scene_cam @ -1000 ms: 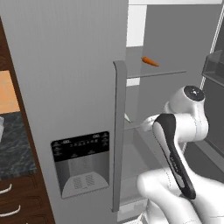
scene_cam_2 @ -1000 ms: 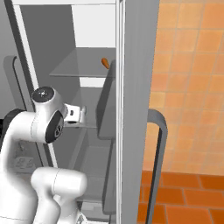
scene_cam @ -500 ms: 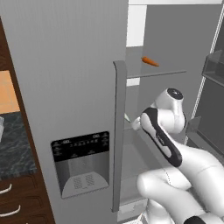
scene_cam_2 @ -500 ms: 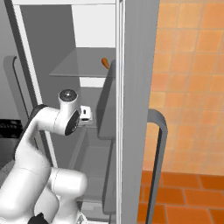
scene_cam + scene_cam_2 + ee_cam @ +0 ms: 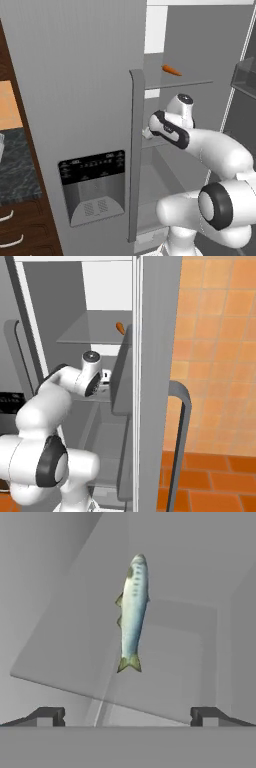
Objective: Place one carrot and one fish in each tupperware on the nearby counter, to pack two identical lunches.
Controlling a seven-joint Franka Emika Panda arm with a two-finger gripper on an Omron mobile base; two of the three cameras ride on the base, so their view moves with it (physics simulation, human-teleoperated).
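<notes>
A bright-orange carrot [image 5: 171,70] [image 5: 120,328] lies on the upper glass shelf of the open fridge. One shelf lower, a slim silver fish [image 5: 132,612] lies on the glass, tail toward me. My gripper [image 5: 127,714] is open and empty, a short way in front of the fish's tail, with the fish lined up between the fingertips. In the base views the hand [image 5: 148,131] [image 5: 105,376] reaches into the fridge at the lower shelf. The dark marbled counter [image 5: 15,167] is at the far left. A pale sliver [image 5: 1,145] sits on it; I cannot tell whether it is a tupperware.
The closed fridge door [image 5: 75,100] with its dispenser panel [image 5: 92,187] and long handle [image 5: 135,150] stands close to the left of the arm. The open door with bins [image 5: 245,75] is on the right. Wooden drawers [image 5: 20,230] sit under the counter. An orange tiled wall [image 5: 220,356] lies to the right.
The arm has stretched forward and carried the hand deeper into the fridge, toward the lower shelf. The gripper stayed open. The carrot has not moved.
</notes>
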